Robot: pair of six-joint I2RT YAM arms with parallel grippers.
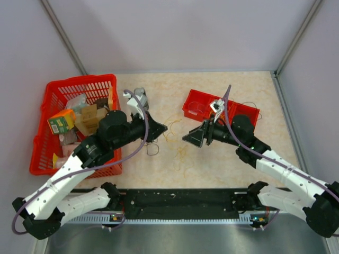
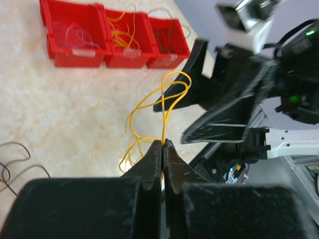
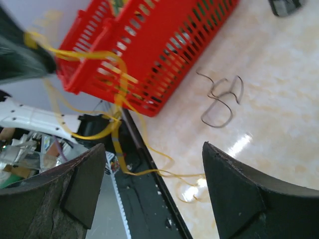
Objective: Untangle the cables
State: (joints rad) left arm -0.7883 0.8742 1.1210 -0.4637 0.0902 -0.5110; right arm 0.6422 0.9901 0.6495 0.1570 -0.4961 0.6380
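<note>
My left gripper [image 2: 163,142] is shut on a bunch of thin yellow cables [image 2: 172,92], held up off the table; their loops curl up and trail down toward the marble top. In the top view, the left gripper [image 1: 162,128] and right gripper [image 1: 185,138] face each other closely, with the yellow cables [image 1: 174,134] between them. My right gripper [image 3: 154,148] stands open, and the yellow cables [image 3: 112,99] hang in front of it without being pinched. A dark cable [image 3: 222,102] lies looped on the table, apart from the yellow ones.
A red basket [image 1: 79,82] full of packets stands at the left. Three joined red bins [image 2: 75,52] hold more pale, yellow and dark cables. A black rail [image 1: 180,201] runs along the near table edge.
</note>
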